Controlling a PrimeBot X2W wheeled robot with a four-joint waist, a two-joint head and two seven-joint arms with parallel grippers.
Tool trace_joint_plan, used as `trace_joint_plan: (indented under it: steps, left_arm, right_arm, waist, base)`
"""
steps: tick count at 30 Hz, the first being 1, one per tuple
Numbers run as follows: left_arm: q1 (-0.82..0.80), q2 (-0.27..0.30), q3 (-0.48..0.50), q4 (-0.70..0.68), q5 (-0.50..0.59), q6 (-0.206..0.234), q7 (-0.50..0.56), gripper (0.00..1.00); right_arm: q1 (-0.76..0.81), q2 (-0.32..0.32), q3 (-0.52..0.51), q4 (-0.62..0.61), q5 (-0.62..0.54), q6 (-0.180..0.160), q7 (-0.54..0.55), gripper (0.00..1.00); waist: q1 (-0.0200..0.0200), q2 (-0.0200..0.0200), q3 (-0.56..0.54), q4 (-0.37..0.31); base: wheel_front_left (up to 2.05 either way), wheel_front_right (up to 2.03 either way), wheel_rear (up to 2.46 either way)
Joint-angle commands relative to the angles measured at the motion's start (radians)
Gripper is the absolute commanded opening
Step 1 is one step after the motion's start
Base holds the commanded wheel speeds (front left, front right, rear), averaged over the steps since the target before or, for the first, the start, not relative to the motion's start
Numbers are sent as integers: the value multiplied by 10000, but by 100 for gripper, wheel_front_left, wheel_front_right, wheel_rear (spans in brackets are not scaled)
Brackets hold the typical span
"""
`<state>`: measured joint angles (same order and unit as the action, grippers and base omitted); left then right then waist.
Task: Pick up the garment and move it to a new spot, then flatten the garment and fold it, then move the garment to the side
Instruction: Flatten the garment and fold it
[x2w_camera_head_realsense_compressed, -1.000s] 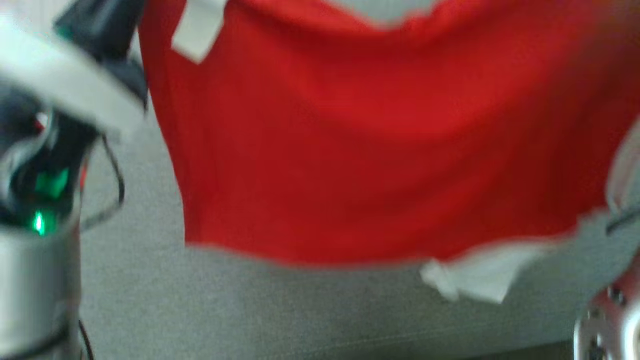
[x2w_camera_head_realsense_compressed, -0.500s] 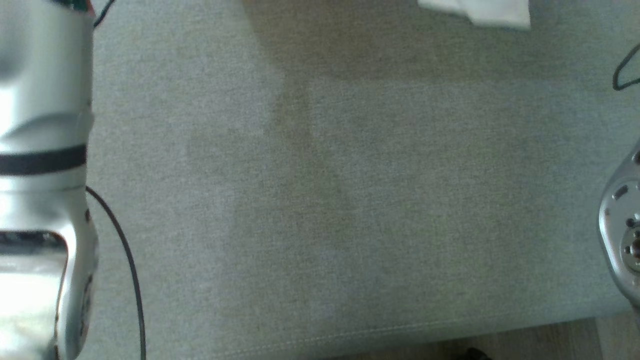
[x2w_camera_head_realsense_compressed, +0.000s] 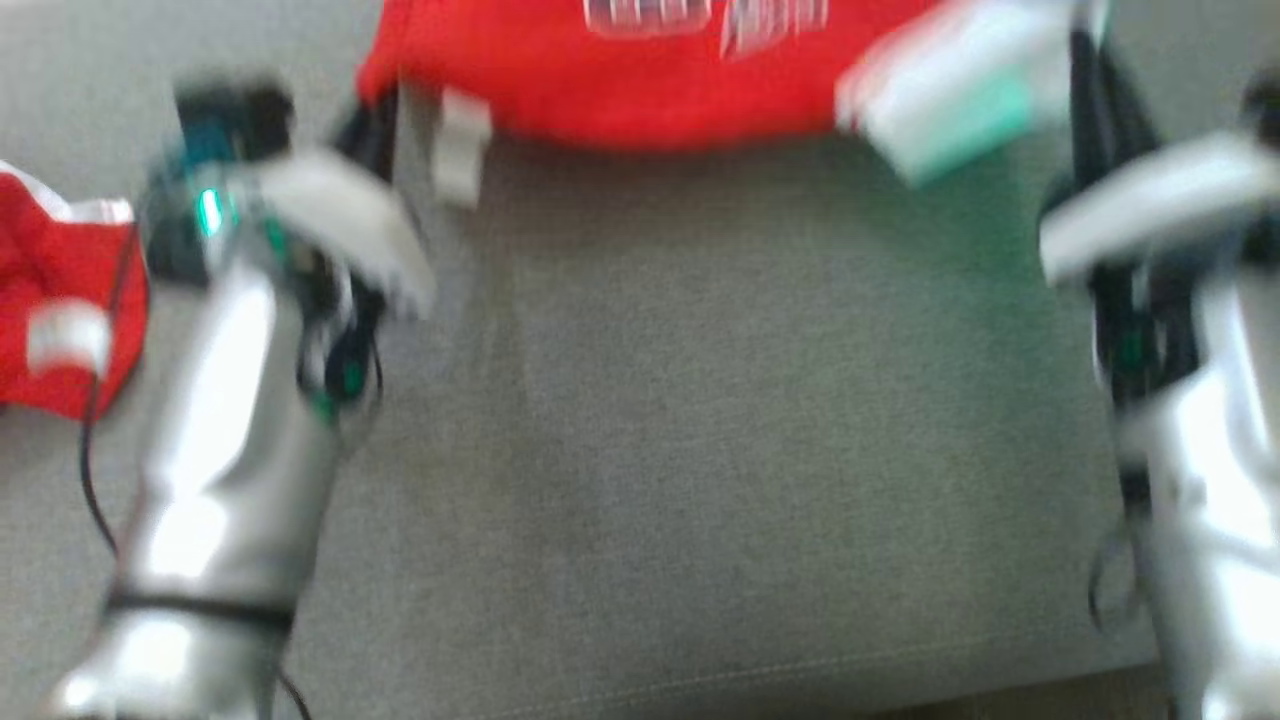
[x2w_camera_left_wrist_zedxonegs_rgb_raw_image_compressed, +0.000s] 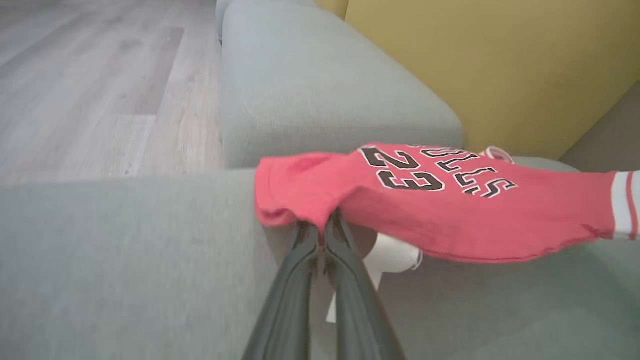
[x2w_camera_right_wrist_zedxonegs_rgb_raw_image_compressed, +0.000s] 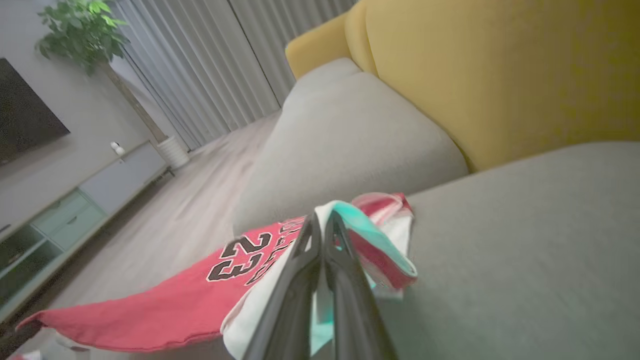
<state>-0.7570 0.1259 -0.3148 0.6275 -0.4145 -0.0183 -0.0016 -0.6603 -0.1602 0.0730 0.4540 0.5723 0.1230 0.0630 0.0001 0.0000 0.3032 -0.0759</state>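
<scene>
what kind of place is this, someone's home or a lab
Most likely a home living room: a grey sofa with a yellow back cushion, a dark wall screen above a low cabinet, and a potted plant beside long curtains.

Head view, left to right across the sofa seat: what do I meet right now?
Crumpled red cloth → left arm → red jersey, stretched along the top edge → right arm.

grey sofa seat (x2w_camera_head_realsense_compressed: 700, 450), yellow backrest (x2w_camera_right_wrist_zedxonegs_rgb_raw_image_compressed: 500, 75), wooden floor (x2w_camera_left_wrist_zedxonegs_rgb_raw_image_compressed: 75, 75), grey curtains (x2w_camera_right_wrist_zedxonegs_rgb_raw_image_compressed: 200, 65).
</scene>
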Motion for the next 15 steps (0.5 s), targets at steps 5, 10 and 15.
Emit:
trace_joint_plan:
  steps: [5, 10, 15]
  left_arm:
    - [2846, 666, 280, -2502, -370, 461, 422, 0]
    - [6138, 652, 208, -5188, -614, 1375, 914, 0]
    - [8543, 572, 235, -7014, -852, 2150, 1125, 0]
  right_arm:
    - [2892, -58, -183, -1917, 147, 77, 489, 0]
    - [6318, 513, -891, -4068, -166, 77, 1396, 0]
    - [8859, 953, -1525, -5903, -763, 77, 2080, 0]
  waist:
    - [-1, 0, -990, -2]
    - [-1, 0, -1349, 193]
    - [-1, 0, -1407, 263]
  base:
    - [0, 0, 0]
    - [0, 0, 0]
    - [0, 0, 0]
